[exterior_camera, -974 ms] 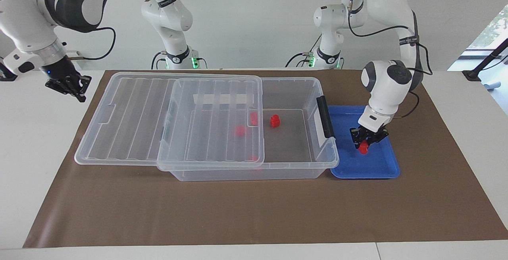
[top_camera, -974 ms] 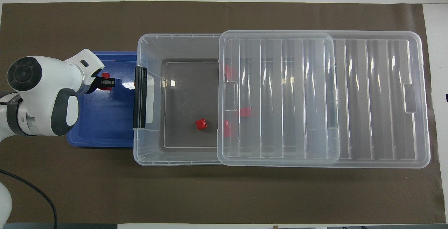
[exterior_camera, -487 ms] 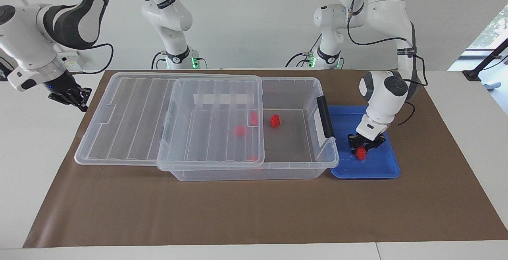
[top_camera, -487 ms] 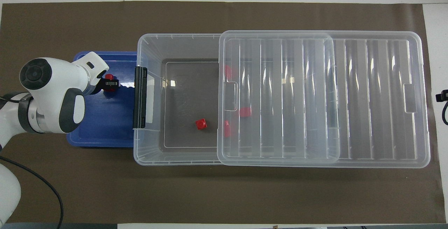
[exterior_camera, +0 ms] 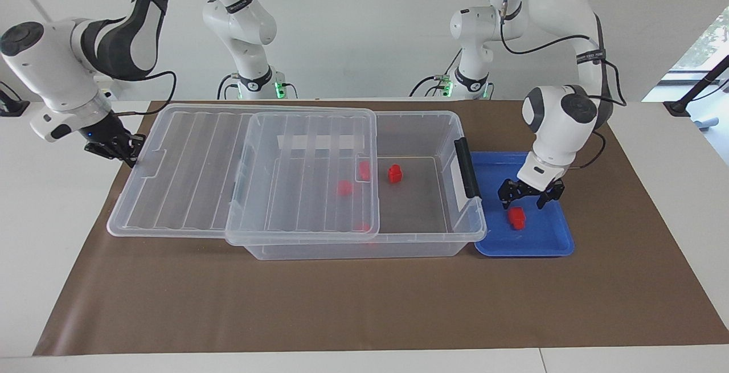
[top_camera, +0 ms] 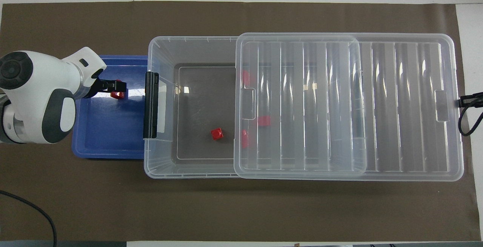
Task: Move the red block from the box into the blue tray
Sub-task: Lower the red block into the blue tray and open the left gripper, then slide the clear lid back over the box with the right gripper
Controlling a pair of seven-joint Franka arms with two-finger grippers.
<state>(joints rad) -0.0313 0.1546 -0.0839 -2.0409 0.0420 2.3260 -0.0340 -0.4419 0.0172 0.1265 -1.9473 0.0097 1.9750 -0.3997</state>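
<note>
Red block (exterior_camera: 517, 217) lies in the blue tray (exterior_camera: 547, 245), free beneath my spread left gripper (exterior_camera: 531, 197). I'd lift straight up so neither finger clips it. Right gripper (exterior_camera: 118, 148), clenched, sits at the lid's (exterior_camera: 182, 171) end.

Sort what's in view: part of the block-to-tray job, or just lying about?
In the job:
- red block, lying in the blue tray
- box, other red blocks inside
- left gripper, open over the tray
- right gripper, shut, at the lid's end
- lid, slid half off the box

Lying about:
- brown mat
</note>
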